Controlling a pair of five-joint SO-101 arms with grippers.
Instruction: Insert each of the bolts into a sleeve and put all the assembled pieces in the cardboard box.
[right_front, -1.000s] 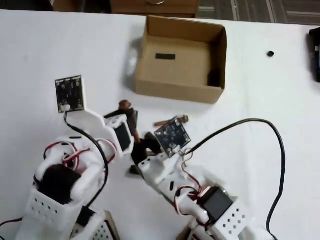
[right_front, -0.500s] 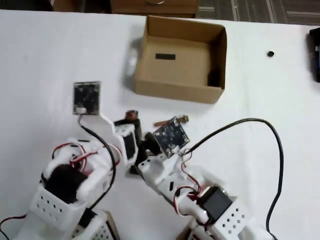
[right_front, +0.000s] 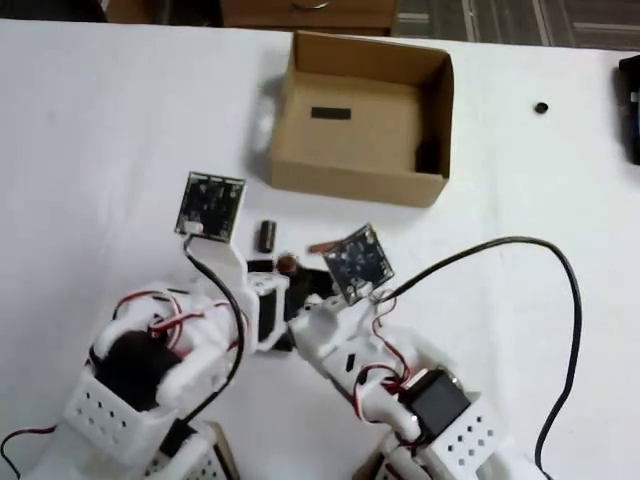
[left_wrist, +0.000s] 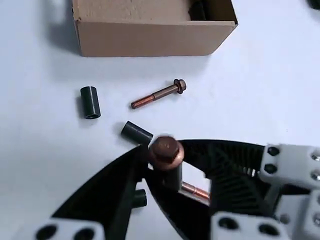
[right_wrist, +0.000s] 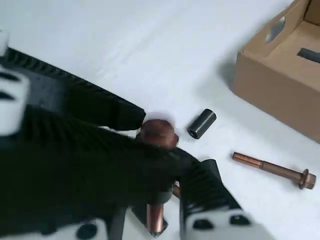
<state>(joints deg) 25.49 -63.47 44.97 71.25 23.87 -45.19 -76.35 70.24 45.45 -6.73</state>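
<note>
In the high view the bolt (right_front: 287, 263) stands between the two arms near the middle of the table (right_front: 100, 120), its copper head up. The left gripper (right_front: 276, 276) meets it from 9 o'clock and the right gripper (right_front: 303, 284) from 4 o'clock.

In the left wrist view the bolt head (left_wrist: 166, 150) sits right at the tips of the left gripper (left_wrist: 159, 169). Those fingers (left_wrist: 127, 175) are open, one on either side of it. Below the head the shank runs through a dark sleeve (left_wrist: 173, 179), and a short copper length of it shows beyond the sleeve.

In the right wrist view the same head (right_wrist: 157, 131) shows above the right gripper (right_wrist: 161, 167). The shank end pokes out lower down between its fingers (right_wrist: 202, 182), which are closed on the sleeve.

A loose sleeve (right_front: 267, 236) lies on its side at 11 o'clock from the held bolt, apart from both grippers. A loose bolt (right_front: 325, 246) lies flat at 2 o'clock, partly under the right arm's camera board. A second sleeve (left_wrist: 136, 133) lies just beside the left fingertips.

The cardboard box (right_front: 360, 180) stands open at 12 o'clock, well apart from the grippers.
</note>
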